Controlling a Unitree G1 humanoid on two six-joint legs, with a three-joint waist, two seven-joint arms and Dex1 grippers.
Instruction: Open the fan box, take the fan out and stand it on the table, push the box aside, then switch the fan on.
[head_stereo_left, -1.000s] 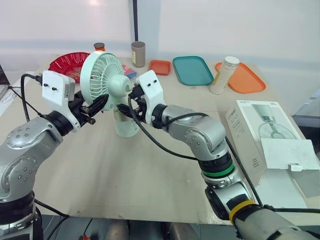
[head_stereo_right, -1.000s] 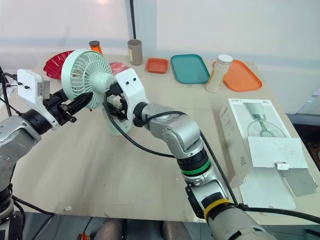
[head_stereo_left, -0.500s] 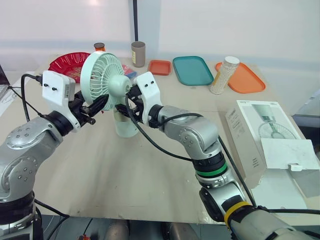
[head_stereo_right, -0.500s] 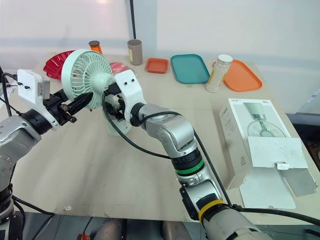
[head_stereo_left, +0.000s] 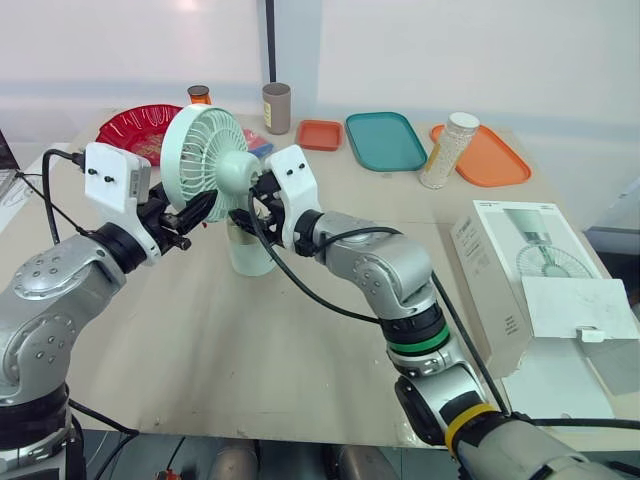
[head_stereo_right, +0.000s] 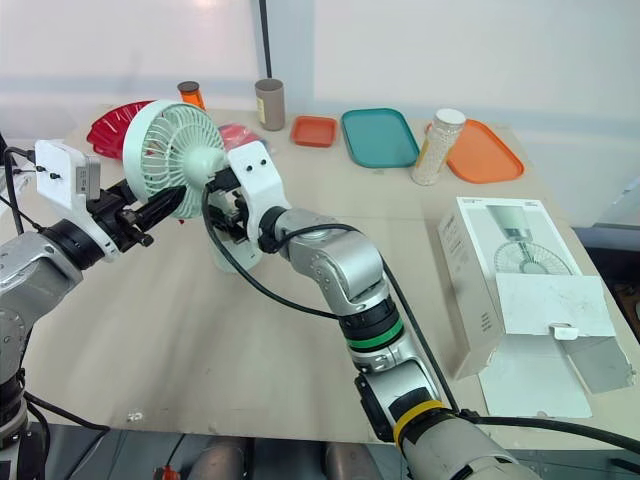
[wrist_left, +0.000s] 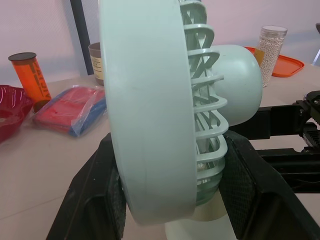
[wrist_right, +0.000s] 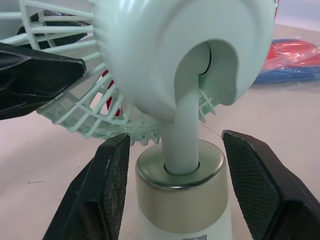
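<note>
The mint-green fan stands upright on the table, its pale base under the round head. My left gripper comes in from the left and is shut on the lower rim of the fan's head, one black finger on each side. My right gripper reaches in from the right behind the head. It is open, its fingers close on either side of the stem and the gold collar. The white fan box lies at the table's right edge with its flap open.
Along the back stand a red bowl, an orange jar, a brown cup, a small orange tray, a teal tray, a bottle of beads and an orange tray. A red and blue packet lies behind the fan.
My right gripper has slid a little to the left, closer in around the fan's stem. The left gripper and the fan have stayed put.
</note>
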